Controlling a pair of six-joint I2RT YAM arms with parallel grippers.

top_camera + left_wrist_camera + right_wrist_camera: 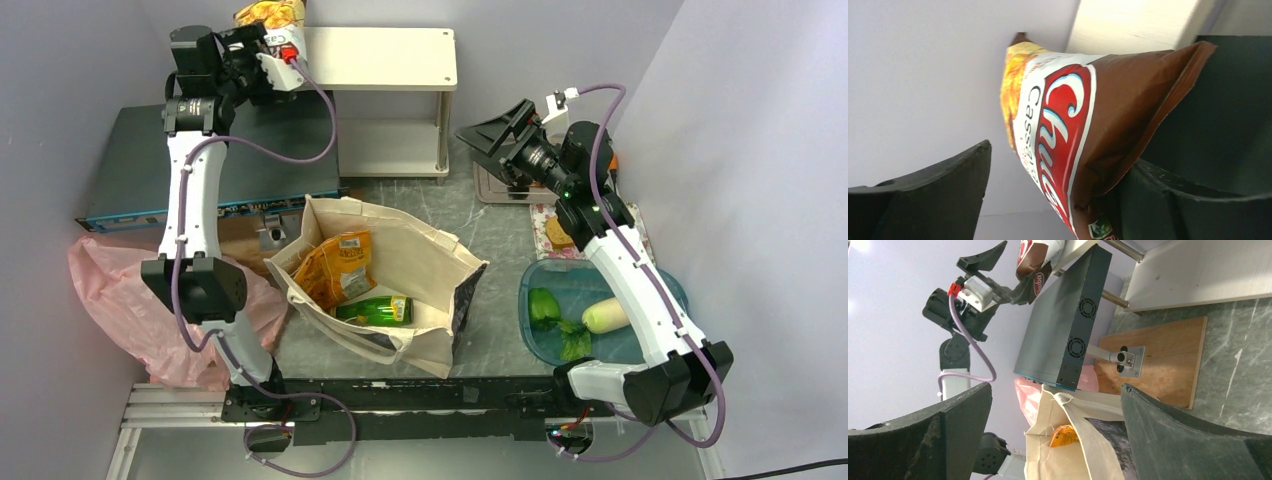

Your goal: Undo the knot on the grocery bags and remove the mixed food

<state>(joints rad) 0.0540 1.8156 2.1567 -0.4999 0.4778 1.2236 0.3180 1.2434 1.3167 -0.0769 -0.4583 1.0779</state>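
Overhead: beige canvas tote (420, 260) holds orange chip bags (340, 265) and a green bottle (378, 311); blue plastic tub (600, 285) holds leafy greens (548, 310) and white radish (605, 315); pink plastic bag (120, 300) lies left. Left wrist: left gripper (1055, 150) spread around a brown-red chip bag (1128, 100). Right wrist: right gripper (1055, 390) spread wide.

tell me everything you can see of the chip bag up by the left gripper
The chip bag looks like glossy brown foil, puffed, with a red and white logo panel and pictured golden chips. It stands tilted between the spread fingers of the left gripper, against one finger and clear of the other, on the left end of the cream shelf.
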